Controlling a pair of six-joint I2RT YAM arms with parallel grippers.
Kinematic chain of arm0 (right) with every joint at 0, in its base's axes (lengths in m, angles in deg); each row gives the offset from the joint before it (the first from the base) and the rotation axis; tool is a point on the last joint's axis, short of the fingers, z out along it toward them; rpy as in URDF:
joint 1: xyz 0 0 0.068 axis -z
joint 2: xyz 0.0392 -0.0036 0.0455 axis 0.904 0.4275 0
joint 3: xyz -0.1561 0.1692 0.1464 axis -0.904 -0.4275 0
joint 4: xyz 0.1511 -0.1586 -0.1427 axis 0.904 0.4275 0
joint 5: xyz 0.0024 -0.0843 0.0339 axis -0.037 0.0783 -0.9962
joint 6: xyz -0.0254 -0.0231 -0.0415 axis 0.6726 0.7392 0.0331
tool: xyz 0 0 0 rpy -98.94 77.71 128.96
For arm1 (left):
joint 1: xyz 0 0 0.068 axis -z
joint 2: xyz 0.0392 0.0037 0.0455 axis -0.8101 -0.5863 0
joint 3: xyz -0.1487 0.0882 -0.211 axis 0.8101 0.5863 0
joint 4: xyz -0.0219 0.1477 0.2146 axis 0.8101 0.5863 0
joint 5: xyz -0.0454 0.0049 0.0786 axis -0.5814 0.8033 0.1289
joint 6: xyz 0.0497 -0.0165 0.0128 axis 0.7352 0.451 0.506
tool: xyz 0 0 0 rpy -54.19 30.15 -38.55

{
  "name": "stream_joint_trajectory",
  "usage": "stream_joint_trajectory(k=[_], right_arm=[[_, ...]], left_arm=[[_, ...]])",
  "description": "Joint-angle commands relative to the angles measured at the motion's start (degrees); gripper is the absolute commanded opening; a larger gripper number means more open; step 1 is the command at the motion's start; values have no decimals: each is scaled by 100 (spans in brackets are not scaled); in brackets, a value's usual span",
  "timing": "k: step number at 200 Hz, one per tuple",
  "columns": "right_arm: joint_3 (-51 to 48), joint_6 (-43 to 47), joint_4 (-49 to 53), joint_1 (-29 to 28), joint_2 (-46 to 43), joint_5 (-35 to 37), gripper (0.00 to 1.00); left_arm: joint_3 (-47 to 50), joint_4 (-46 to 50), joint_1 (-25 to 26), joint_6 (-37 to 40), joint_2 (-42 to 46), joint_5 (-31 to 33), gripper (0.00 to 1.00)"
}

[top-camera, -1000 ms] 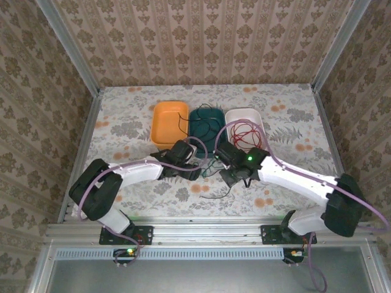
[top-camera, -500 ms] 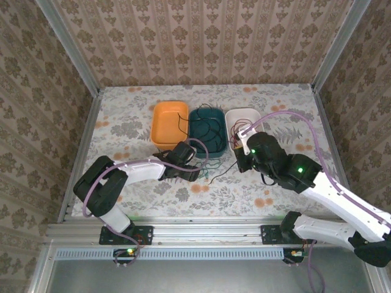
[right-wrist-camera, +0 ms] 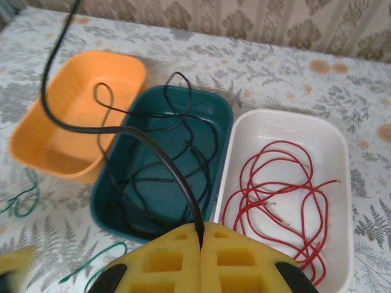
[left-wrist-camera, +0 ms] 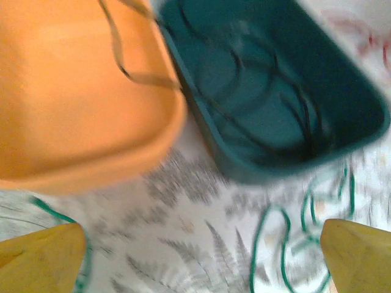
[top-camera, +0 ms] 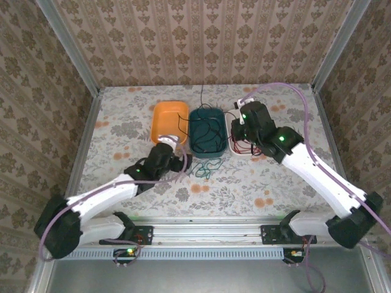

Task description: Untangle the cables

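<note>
The right fingers (right-wrist-camera: 165, 262) are clamping the black cable (right-wrist-camera: 122, 130) trailing into the teal tray (right-wrist-camera: 211, 97); the left fingers (left-wrist-camera: 43, 256) are hovering apart over the green cable (left-wrist-camera: 256, 247).

Red cable (right-wrist-camera: 275, 189): loose coil in white bin (right-wrist-camera: 269, 125). Black cable (right-wrist-camera: 131, 131): loops in teal bin (right-wrist-camera: 211, 97), spilling into orange bin (right-wrist-camera: 43, 146), strand pinched in right tool (right-wrist-camera: 200, 229). Green cable (top-camera: 208, 168): tangled on table (top-camera: 275, 183), just before teal bin.
</note>
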Motion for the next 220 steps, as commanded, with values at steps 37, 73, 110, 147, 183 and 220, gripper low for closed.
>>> stream_joint_trajectory(k=[37,73,110,147,183,220], right_arm=[[787,-223,-70,307,1912,-713,0],[978,-353,-201,352,2779,-952,0],[1297,-588,-221,455,3450,-949,0],[1584,-837,20,524,3806,-569,0],[1534,-738,339,523,3757,-594,0],[1119,-368,337,454,3345,-1084,0]], left_arm=[[-85,1485,-1113,-1506,970,1763,100],[-35,1479,-1183,-1428,996,1245,100],[-18,1217,-1184,-1352,922,797,100],[-170,1178,-1175,-1152,762,554,100],[-239,1211,-1175,-1093,721,502,100],[-272,1177,-1175,-1076,628,450,100]])
